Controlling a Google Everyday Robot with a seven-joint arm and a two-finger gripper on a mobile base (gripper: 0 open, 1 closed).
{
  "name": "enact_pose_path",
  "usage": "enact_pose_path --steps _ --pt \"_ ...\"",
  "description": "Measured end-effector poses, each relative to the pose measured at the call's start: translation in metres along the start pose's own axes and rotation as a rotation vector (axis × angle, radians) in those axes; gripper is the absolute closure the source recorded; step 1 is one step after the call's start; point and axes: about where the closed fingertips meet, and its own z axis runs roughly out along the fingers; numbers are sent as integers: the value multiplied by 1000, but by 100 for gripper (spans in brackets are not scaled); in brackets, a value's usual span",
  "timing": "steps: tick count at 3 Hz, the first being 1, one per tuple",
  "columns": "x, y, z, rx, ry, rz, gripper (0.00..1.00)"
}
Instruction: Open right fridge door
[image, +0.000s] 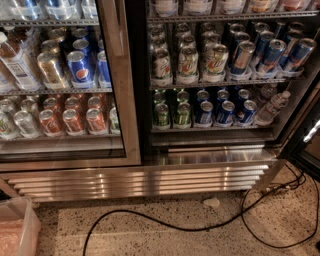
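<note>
Right fridge door (307, 145) stands swung open at the view's right edge, baring cans (215, 60) inside the fridge (150, 180). My gripper is out of view; I cannot tell its opening.

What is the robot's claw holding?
It cannot be told: the claw is outside the picture. Only the fridge and its cans show, with nothing gripping them.

A: What colours do we meet at ten o'clock?
B: Blue Pepsi cans (80, 67); below them, at nine, red cans (72, 120).
A: And centre-right?
B: We find green cans (170, 112) beside blue cans (225, 110). The fridge (140, 180) base is striped silver; at six, speckled beige floor (165, 245), black cable (200, 230).
</note>
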Motion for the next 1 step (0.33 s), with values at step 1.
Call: enact_pose_path --steps 1 --pt "0 0 0 0 0 0 0"
